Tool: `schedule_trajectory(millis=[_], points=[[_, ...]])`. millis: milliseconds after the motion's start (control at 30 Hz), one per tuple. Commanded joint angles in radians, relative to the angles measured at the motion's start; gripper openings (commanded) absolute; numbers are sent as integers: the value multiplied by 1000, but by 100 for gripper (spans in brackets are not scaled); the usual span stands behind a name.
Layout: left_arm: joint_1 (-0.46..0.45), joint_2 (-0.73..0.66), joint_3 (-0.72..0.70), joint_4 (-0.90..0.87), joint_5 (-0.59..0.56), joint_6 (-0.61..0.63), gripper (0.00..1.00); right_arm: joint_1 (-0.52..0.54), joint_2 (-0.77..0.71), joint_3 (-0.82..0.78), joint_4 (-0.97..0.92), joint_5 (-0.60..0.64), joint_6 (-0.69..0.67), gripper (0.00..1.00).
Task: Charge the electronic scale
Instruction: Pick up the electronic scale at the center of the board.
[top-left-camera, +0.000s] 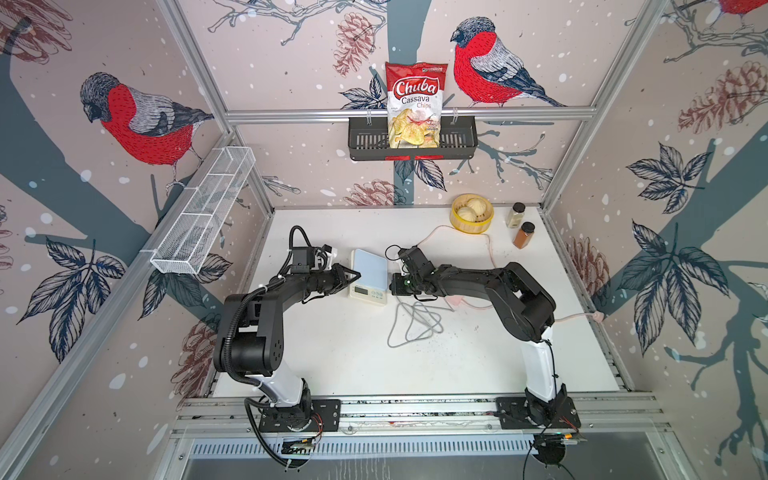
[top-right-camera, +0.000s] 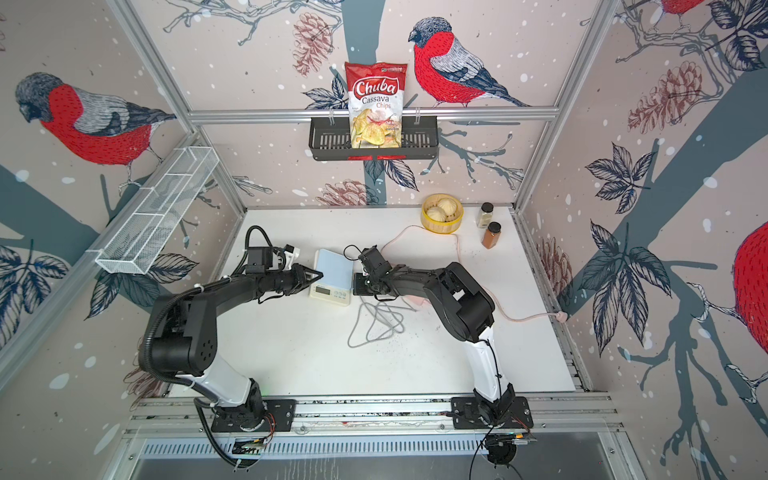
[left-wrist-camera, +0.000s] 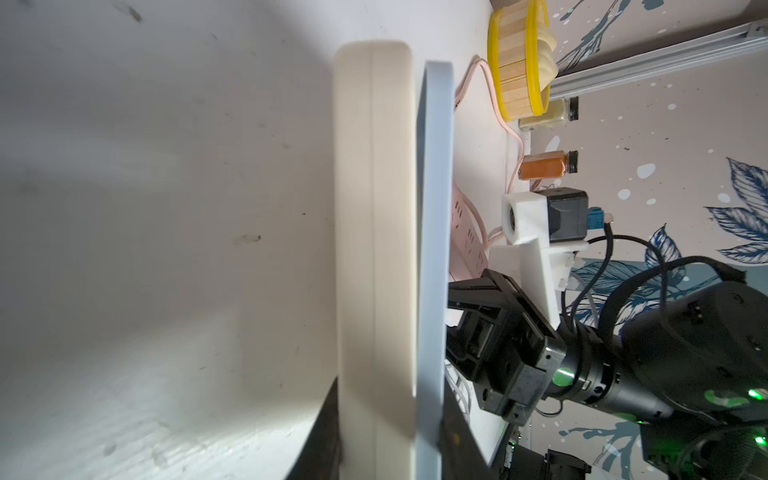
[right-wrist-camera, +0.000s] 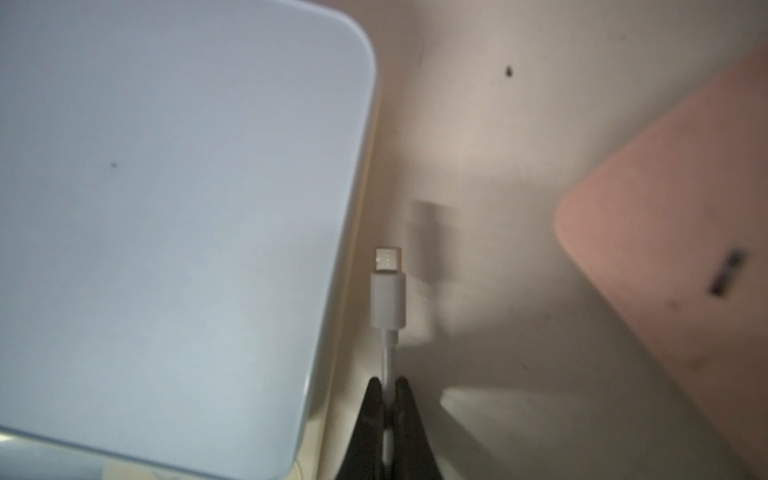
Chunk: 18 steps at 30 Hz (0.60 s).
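**Two claws are working on a scale (top-left-camera: 368, 270) at mid-bench (top-left-camera: 332, 357).**
The scale is held tilted between the arms, display strip facing the robot's base. The left claw (top-left-camera: 354, 275) is clamping its left edge, fingers against the cream body and the blue top. The right claw (right-wrist-camera: 388, 384), nearly closed, is pinching a white cable (right-wrist-camera: 389, 353) just behind the plug (right-wrist-camera: 388, 286), which is hanging just beside the scale's right edge. A pink strip (right-wrist-camera: 665, 249) is lying nearby.
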Motion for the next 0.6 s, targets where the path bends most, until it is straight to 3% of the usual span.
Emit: schedule_trajectory(millis=[0, 233, 433, 567], points=[[14, -23, 45, -98, -22, 124, 15, -20, -73, -20, -29, 23, -77, 0], [50, -49, 190, -334, 116, 342, 3, -7, -327, -134, -81, 58, -413, 0], [50, -92, 220, -352, 247, 413, 0, 15, -492, -191, -228, -90, -657, 0], [49, -132, 250, -373, 337, 483, 0, 2, -524, -176, -343, -209, -762, 0]])
